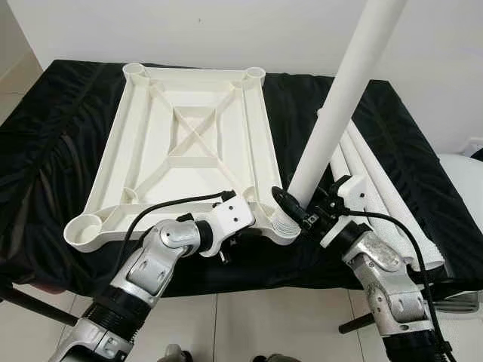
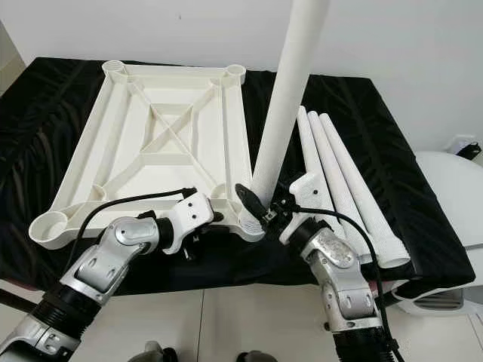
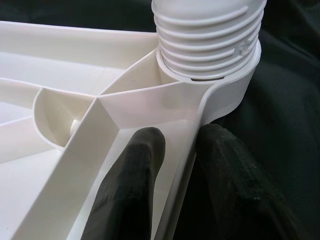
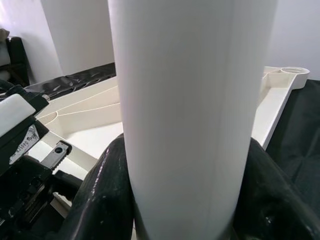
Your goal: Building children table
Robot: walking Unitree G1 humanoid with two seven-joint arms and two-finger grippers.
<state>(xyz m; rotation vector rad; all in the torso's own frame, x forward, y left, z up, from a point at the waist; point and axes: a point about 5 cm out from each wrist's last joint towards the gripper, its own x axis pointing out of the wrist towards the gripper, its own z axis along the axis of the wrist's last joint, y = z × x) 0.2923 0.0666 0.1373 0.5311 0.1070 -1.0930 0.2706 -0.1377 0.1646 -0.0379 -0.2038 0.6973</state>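
Upright table leg [image 1: 343, 90] cut off at 12 o'clock edge; left gripper [image 1: 240, 240] fingertips visible astride tabletop frame [image 1: 143, 136] rim.

I can read no text, brand or number anywhere in my feeds; the only candidate I find is a small label [image 4: 21, 145] on the black hardware beside the leg in my right wrist view; it carries dark print, but that is too blurred for me to make out.
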